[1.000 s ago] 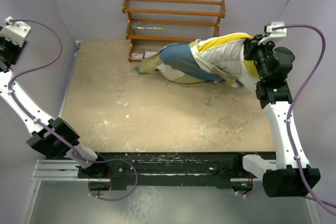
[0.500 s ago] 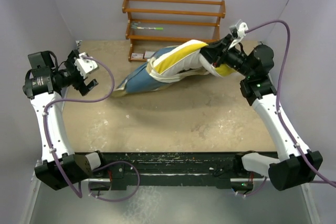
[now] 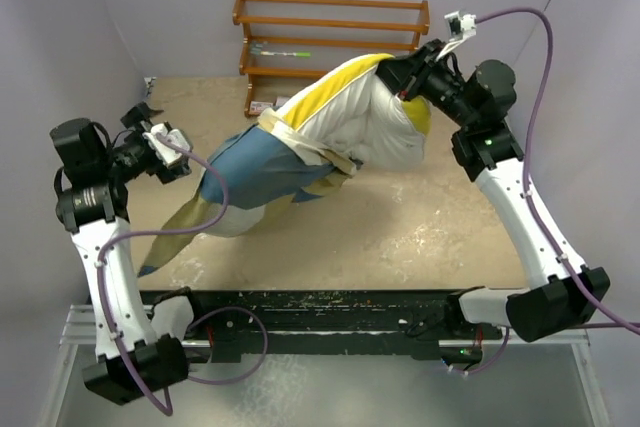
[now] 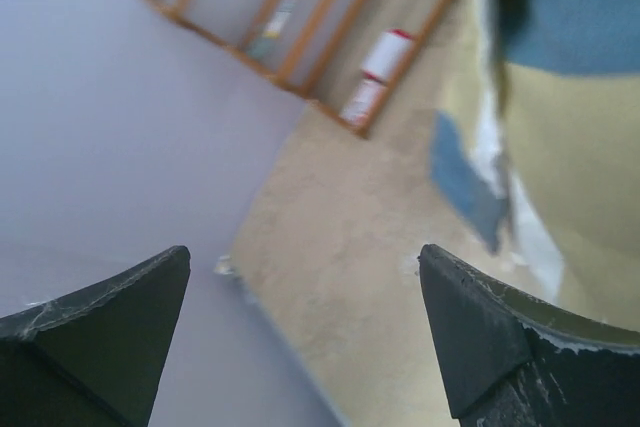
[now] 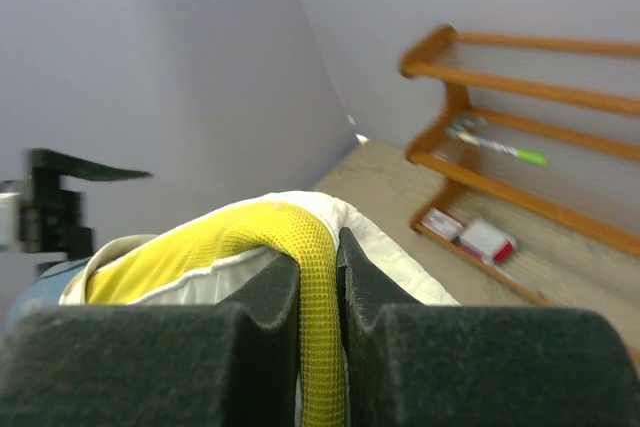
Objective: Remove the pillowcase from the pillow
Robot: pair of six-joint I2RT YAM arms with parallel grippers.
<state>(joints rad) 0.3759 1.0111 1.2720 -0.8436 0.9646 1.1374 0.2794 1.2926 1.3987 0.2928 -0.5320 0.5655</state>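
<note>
Pillowcase [image 3: 250,172] hung half off the lower end of the pillow [image 3: 365,127], trailing to the table [image 3: 420,237] in one long diagonal. The right hand [image 3: 395,77] was clamped on the yellow trim [image 5: 318,247] at the pillow's high end, holding it aloft. The left hand [image 3: 170,147], spread wide and empty, sat just beside the cloth past the pillow's low end, the nearer hand for pulling along that line.

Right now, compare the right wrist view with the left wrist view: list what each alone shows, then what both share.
Right wrist only: the right gripper shut on the pillow by its yellow edge trim, white quilting beside it. Left wrist only: a broad tan and blue stretch of the pillowcase. Both: the open left gripper, the wooden rack, the tan table and the pale wall.
</note>
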